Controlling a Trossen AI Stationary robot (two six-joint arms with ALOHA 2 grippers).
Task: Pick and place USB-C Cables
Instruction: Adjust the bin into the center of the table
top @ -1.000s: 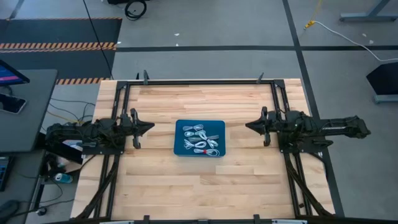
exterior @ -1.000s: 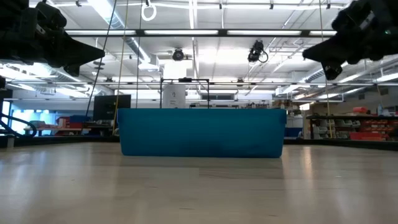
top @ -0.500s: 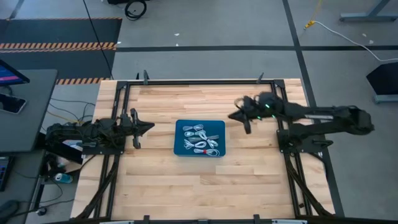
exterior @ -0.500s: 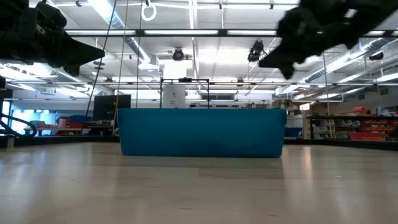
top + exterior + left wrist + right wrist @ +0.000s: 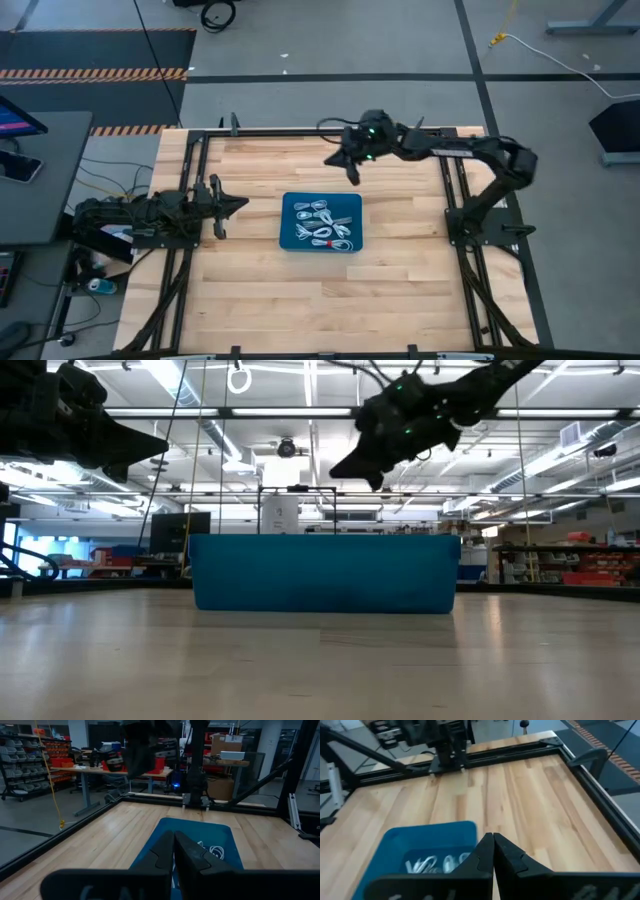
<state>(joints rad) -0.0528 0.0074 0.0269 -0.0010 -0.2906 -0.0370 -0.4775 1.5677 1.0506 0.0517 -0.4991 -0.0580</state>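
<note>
Wooden table (image 5: 330, 290), blue tray (image 5: 296, 236) of USB-C Cables (image 5: 326, 223), right claw (image 5: 345, 165) closed empty above, left claw (image 5: 232, 204) closed empty beside.

USB-C Cables (image 5: 322, 222): six coiled bundles, all lying in the tray
Red-banded bundle (image 5: 327, 243): one
Blue tray (image 5: 288, 238): one, mid-counter
Arms: two
Grippers: two, left gripper (image 5: 243, 203) and right gripper (image 5: 331, 161)
Counter (image 5: 330, 300): one, wooden
</note>
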